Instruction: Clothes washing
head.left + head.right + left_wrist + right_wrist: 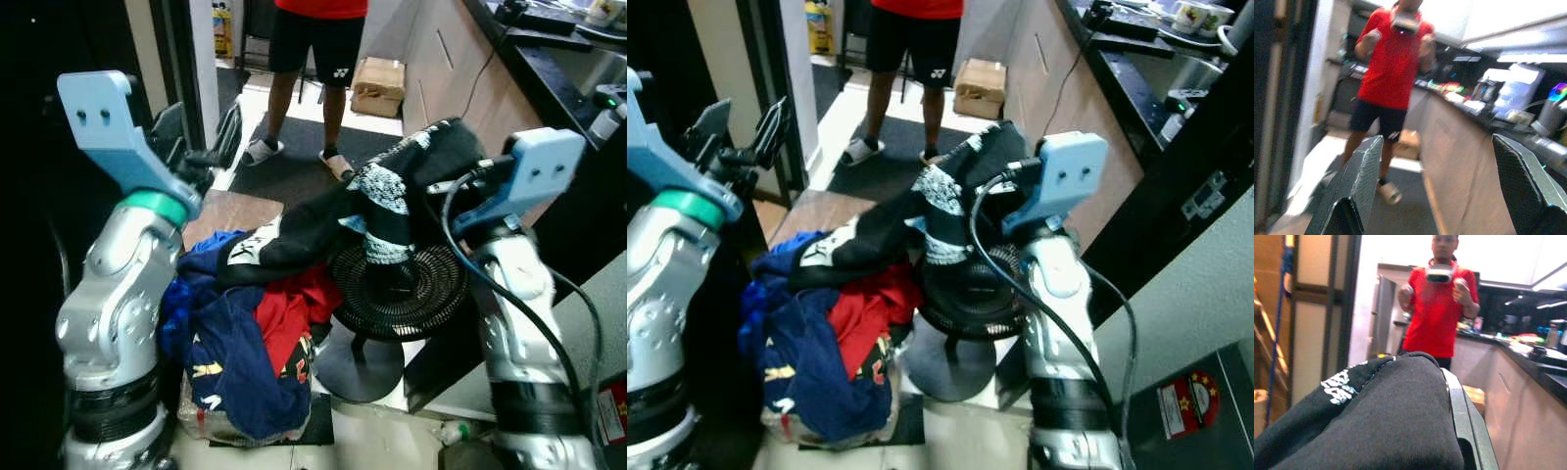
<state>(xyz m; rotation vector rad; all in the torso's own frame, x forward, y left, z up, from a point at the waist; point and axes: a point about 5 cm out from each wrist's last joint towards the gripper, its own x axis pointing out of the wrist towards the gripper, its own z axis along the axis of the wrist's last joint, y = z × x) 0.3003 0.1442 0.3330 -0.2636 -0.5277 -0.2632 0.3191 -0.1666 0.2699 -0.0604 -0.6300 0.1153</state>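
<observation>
A black garment point(392, 196) was held raised by the right gripper point(446, 147), draped over the fingers so that their spread could not be told; its tail trailed left onto the heap of clothes point(245, 343), blue and red, piled low between the two arms. The left gripper point(201, 137) was held up at the left, its fingers spread wide with nothing between them. Just beneath the lifted garment, a black fan point(397, 289) was seen on its round base, close against the heap. Room on the right was bounded by a wooden counter point(460, 69), and on the left by a dark door frame point(176, 59). The far passage was occupied by a person point(313, 49), with a cardboard box point(379, 86) beside.
</observation>
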